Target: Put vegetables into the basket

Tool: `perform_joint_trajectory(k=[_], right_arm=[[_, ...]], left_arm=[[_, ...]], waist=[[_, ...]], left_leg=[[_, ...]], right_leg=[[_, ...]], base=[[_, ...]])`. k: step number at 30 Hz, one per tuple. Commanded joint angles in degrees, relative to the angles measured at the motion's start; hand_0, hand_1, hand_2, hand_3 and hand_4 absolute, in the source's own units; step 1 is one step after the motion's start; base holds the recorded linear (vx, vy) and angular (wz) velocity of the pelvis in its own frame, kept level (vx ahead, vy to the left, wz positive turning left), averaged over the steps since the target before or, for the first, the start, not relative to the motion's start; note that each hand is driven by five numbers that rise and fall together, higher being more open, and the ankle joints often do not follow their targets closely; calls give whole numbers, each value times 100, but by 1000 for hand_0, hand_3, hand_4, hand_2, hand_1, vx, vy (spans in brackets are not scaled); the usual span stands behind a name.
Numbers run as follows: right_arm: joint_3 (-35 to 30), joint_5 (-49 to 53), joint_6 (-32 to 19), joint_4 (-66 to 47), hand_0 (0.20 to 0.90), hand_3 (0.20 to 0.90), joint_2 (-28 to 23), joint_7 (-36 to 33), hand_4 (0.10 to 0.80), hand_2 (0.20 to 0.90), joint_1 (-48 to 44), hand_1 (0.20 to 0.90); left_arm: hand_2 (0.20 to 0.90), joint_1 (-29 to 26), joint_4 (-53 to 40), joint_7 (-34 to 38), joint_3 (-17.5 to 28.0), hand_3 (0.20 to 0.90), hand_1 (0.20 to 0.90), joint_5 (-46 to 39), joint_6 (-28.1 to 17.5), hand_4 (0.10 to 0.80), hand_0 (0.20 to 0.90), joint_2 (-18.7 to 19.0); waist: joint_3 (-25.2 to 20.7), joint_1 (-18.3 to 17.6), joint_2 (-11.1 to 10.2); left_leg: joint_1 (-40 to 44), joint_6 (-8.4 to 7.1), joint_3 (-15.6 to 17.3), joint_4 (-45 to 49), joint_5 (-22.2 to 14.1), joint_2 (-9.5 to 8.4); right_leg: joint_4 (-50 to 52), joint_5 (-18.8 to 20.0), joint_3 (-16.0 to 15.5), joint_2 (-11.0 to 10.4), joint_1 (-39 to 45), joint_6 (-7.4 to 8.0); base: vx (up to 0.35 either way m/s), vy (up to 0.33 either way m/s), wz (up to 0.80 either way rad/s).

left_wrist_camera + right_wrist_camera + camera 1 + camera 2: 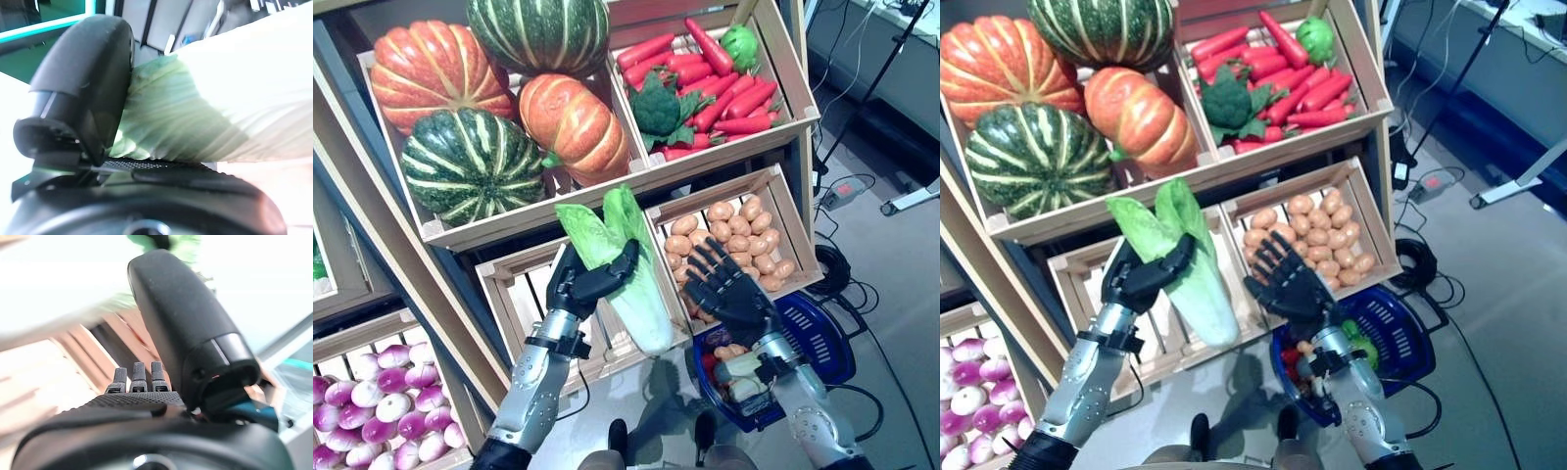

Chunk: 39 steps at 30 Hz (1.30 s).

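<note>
My left hand [582, 284] is shut on a long pale green cabbage [626, 264] and holds it up in front of the wooden stand, leafy end up. In the left wrist view the thumb [88, 88] presses against the cabbage [205, 112]. My right hand [729, 289] is open with straight fingers, just right of the cabbage and above the blue basket [818, 343] on the floor. The basket holds several vegetables, orange, red, white and green [1356, 343].
The wooden stand [636, 186] with slanted crates rises right behind both hands. An empty slatted crate [524, 294] lies behind the cabbage. Cables [832, 264] lie on the floor to the right of the basket.
</note>
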Motion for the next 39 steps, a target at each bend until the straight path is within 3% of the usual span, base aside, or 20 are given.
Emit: perform_joint_trajectory(k=[1, 9, 20, 27, 31, 39], right_arm=[[256, 463, 154, -481, 900, 900, -17, 62, 800, 900, -162, 900], [598, 217, 1082, -400, 900, 900, -355, 145, 800, 900, -223, 900], [526, 6, 1351, -430, 900, 900, -618, 123, 800, 900, -150, 900], [455, 240, 1240, -362, 900, 900, -789, 617, 800, 900, -294, 900], [308, 623, 1139, -476, 900, 900, -841, 1242, 800, 900, -406, 900], [200, 898, 1737, -384, 900, 900, -957, 2370, 800, 900, -438, 900]], left_arm=[[300, -524, -675, -452, -21, 300, 300, -249, -423, 400, 300, 70], [300, -534, -819, -683, -166, 300, 300, -513, -355, 400, 300, 236], [300, -436, -926, -852, -139, 300, 300, -596, -299, 400, 300, 370], [300, -519, -947, -1006, -119, 300, 300, -717, -144, 400, 300, 423], [300, -549, -913, -1279, -82, 300, 300, -1129, 100, 400, 300, 446], [300, -639, -985, -2176, -76, 300, 300, -1797, 598, 400, 300, 446]], waist=[[-717, 27, -188], [-831, 83, -229], [-937, 95, -278], [-947, 115, -294], [-976, 134, -297], [-1013, 154, -315]], left_leg=[[-43, 34, -16, 7, -258, -205], [-13, 38, -24, 7, -281, -196], [-5, 34, -30, 7, -284, -165], [4, 28, -30, 7, -272, -150], [12, 20, -43, 7, -274, -139], [17, 16, -41, 7, -282, -122]], right_leg=[[8, -59, -113, -25, 318, -140], [8, -76, -146, -42, 345, -120], [8, -65, -145, -50, 346, -95], [8, -46, -152, -55, 353, -78], [8, -42, -172, -74, 369, -60], [8, -42, -199, -96, 373, -47]], base=[[0, 0, 0], [0, 0, 0], [3, -1, 0], [0, 0, 0], [0, 0, 0], [0, 0, 0]])
